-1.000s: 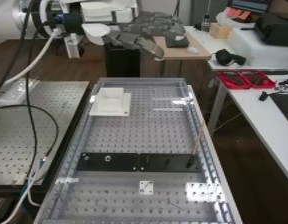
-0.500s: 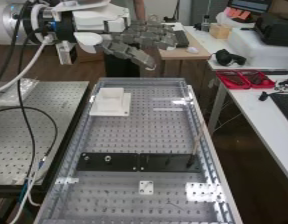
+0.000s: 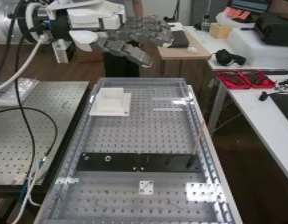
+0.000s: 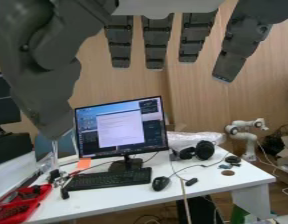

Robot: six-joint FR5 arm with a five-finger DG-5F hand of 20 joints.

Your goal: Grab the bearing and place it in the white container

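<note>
Above the far end of the bench, at the top of the high view, the hand (image 3: 137, 36) hangs in the air with its fingers extended and nothing held. In the wrist view the hand (image 4: 157, 42) has straight, spread fingers, with the thumb apart from them. The white container (image 3: 111, 103) stands on the far left part of the perforated bench, below and clear of the hand. Low on the bench, the larger nut (image 3: 108, 158) and the smaller nut (image 3: 86, 157) stand on the flat black bar (image 3: 121, 162).
A small white plate (image 3: 146, 187) lies nearer than the bar, and a thin stick (image 3: 195, 145) stands near its right end. Raised rails (image 3: 206, 145) edge the bench. Red trays (image 3: 244, 79) sit on a side table; a monitor (image 4: 121, 126) and keyboard (image 4: 109, 179) stand on a desk.
The hand has shifted left and a little lower in the high view, slowing over the last half second. Its fingers have stayed extended; the container and nuts have kept their places.
</note>
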